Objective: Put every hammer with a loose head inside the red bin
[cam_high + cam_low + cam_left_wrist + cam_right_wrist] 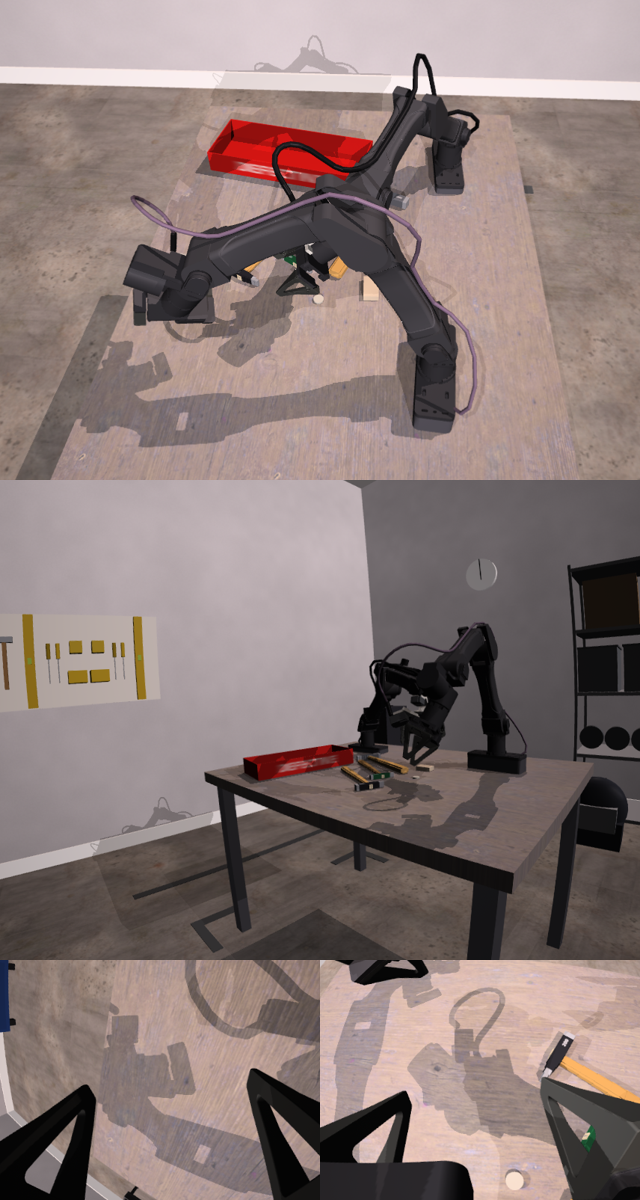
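Observation:
Three hammers lie on the table next to the red bin [289, 149] [297, 761]. One has a black head [368, 786] [559, 1054], one a green head [380, 775] [588, 1137], and one a grey head [400, 200] [360, 757]. My arms hide most of them in the top view. My right gripper [474, 1091] [304, 279] is open and empty, raised well above the table beside the hammers. My left gripper [167, 1084] is open and empty, raised over bare table away from the hammers. I see nothing in the bin.
A small white disc [514, 1180] [318, 298] and a pale wooden block [369, 294] [425, 767] lie on the table near the right gripper. The two arms cross above the hammers. The table edge [115, 1190] lies close below the left gripper.

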`<state>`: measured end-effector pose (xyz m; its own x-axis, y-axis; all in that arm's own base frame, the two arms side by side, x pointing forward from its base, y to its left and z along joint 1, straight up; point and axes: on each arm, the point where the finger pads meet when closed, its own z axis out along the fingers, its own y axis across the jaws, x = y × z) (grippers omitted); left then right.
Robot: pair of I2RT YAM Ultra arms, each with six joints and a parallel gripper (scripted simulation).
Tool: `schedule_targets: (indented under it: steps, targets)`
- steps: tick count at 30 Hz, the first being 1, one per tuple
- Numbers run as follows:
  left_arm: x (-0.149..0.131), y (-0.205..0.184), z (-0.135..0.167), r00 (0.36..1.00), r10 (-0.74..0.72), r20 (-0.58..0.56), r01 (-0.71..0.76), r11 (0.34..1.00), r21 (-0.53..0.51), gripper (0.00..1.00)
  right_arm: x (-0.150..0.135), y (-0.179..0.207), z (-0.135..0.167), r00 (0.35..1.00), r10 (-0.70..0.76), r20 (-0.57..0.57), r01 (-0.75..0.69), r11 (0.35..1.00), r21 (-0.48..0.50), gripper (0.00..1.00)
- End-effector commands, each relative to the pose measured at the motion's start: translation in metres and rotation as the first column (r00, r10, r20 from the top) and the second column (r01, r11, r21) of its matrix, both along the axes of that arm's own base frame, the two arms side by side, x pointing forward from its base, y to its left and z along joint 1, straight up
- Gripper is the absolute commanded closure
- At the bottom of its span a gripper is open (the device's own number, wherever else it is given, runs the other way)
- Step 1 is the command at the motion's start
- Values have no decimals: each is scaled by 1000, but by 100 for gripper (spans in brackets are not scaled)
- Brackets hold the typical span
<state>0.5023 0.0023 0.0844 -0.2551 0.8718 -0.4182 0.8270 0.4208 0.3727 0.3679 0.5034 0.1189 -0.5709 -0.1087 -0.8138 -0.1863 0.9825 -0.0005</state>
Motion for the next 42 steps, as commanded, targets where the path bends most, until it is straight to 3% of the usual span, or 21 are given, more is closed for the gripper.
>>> schedule_targets:
  steps: [1, 18, 22, 23, 29, 32, 34, 36, 37, 42]
  targets:
    - [3, 0, 8, 1000, 0, 21, 0, 1000, 2, 0, 1, 1, 11, 1000, -1, 11, 1, 1000, 21, 0]
    - [3, 0, 8, 1000, 0, 21, 0, 1000, 2, 0, 1, 1, 11, 1000, -1, 11, 1, 1000, 21, 0]
    - [3, 0, 8, 1000, 0, 21, 0, 1000, 2, 0, -7, -15, -5, 997, 47, -65, -53, 994, -93, 45]
    - [3, 0, 8, 1000, 0, 21, 0, 1000, 2, 0, -12, -23, -13, 992, 68, -107, -83, 985, -148, 53]
    - [3, 0, 8, 1000, 0, 21, 0, 1000, 2, 0, -31, -84, -41, 944, 101, -313, -216, 908, -359, 53]
    - [-1, -8, 5, 1000, -1, -6, 0, 1000, -27, 34, -44, -118, -51, 897, 105, -429, -304, 850, -429, 53]
    - [-1, -8, 5, 1000, -1, -6, 0, 1000, -27, 34, -44, -118, -51, 897, 105, -429, -304, 850, -429, 53]
    - [-3, -18, 4, 999, 10, -35, -13, 997, -77, 57, -56, -139, -56, 853, 111, -511, -379, 805, -457, 53]
    - [-5, -26, 3, 998, 12, -55, -18, 994, -104, 62, -62, -153, -58, 826, 107, -554, -415, 781, -467, 53]
    - [-27, -82, -4, 974, 20, -228, -81, 961, -265, 62, -83, -207, -62, 719, 97, -688, -539, 703, -465, 53]
